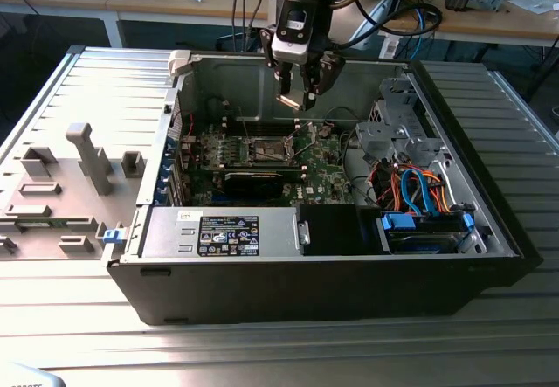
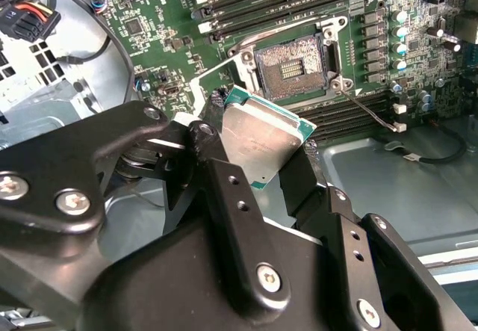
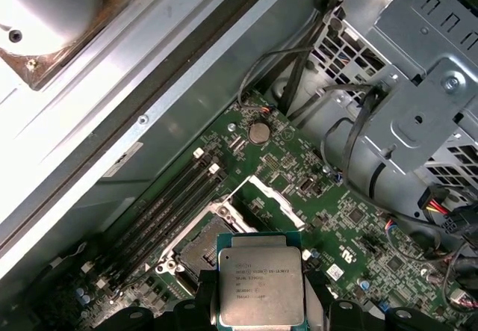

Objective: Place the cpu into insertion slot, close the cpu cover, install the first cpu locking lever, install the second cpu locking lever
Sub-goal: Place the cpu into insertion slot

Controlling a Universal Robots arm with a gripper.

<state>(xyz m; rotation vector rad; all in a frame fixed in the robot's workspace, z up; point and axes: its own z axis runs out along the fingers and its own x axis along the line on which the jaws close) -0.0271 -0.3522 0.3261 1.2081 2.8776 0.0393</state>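
Your landmark: insertion slot (image 1: 269,149), on motherboard (image 1: 323,153) inside case (image 1: 262,291).
- cpu (image 1: 291,100): above slot, apart, clamped in gripper (image 1: 300,99).
- cpu cover (image 3: 265,199): raised at slot's edge.
- drive cage (image 1: 397,134): slot's exterior-view right.
- power supply (image 1: 223,234): before slot, nearer your camera.

We see the cpu (image 2: 261,133) topped in brushed silvery metal with a dull sheen, its rim of green board laminate. The pincer (image 2: 258,155) clamping it is smooth matt black, studded with bright metal screw heads. The insertion slot (image 2: 291,66) shows a grainy, sparkling contact bed inside a bare metal rim. The motherboard (image 2: 164,17) is lacquered green and faintly glossy. The computer case (image 1: 358,86) is plain grey sheet metal inside, and the tabletop (image 1: 262,343) is ribbed pale metal with a satin finish.
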